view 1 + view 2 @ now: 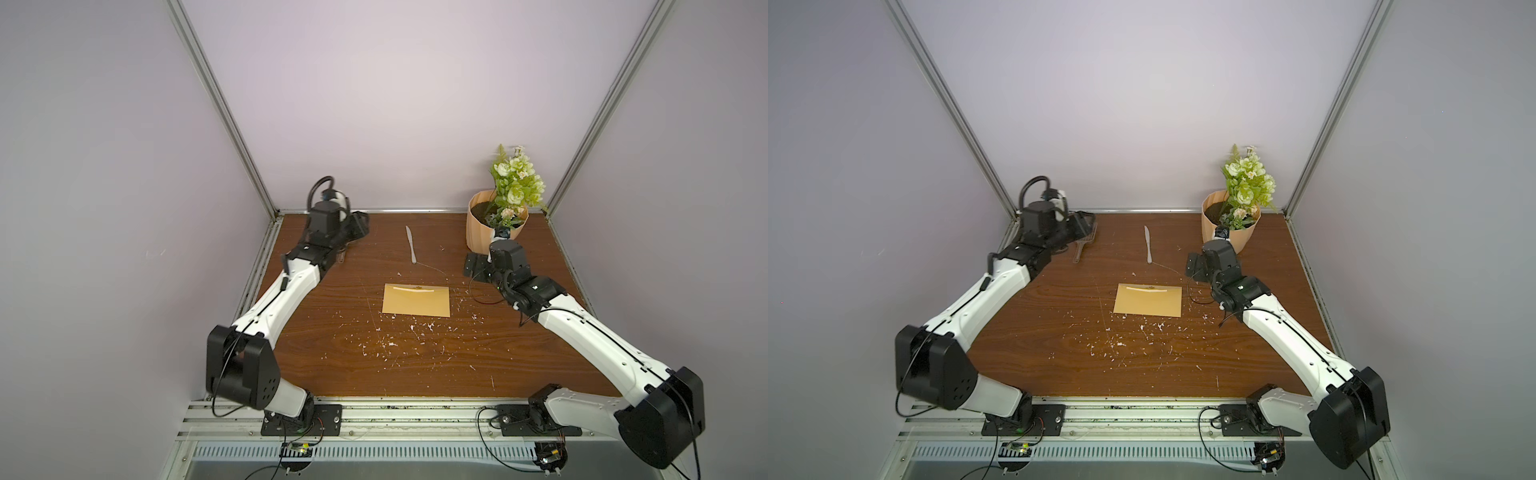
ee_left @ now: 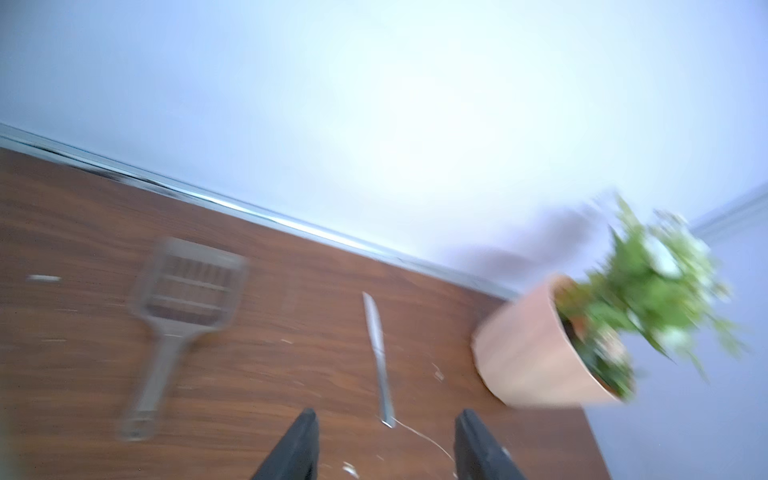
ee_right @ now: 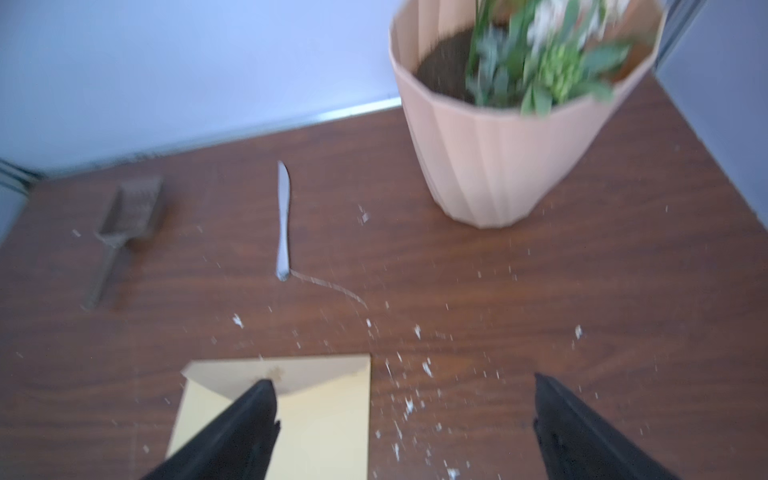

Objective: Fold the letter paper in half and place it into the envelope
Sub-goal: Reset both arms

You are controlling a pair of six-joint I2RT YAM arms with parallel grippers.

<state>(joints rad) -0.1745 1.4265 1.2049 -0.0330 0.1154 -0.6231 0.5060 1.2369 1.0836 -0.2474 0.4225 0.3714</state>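
**Top views.** The envelope [image 1: 416, 305] lies flat mid-table [image 1: 332, 365], well apart from both arms. A pale sliver at its flap is probably the letter paper [image 1: 417, 289] (mostly hidden, so unconfirmed). The left pincer [image 1: 356, 226] stands at the far left corner. The right pincer [image 1: 473, 268] stands near the flower pot [image 1: 478, 232].

**Left wrist view.** Jaws are released and empty, facing the knife [image 2: 377, 357] and the scoop [image 2: 187, 291].

**Right wrist view.** Jaws are spread wide and empty. This arm is already high enough for sideways travel, so that no finger snags the flap.

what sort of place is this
Probably a robot lab test cell: left arm and right arm bolted to a rail, walls on aluminium framing, props like a knife and flower pot.
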